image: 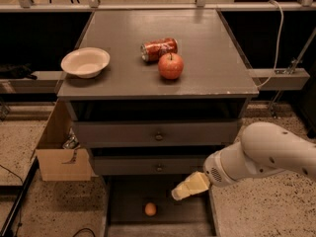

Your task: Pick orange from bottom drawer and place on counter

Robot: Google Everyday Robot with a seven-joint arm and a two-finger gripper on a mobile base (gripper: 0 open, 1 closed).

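White arm [269, 154], cream-tipped gripper [186, 188]
The arm is a fat, smooth white shell in rounded segments, dotted with a few small dark holes (a patch of finer perforations sits by the wrist). The pale cream-yellow, wedge-shaped gripper is over the bottom drawer [126, 206].
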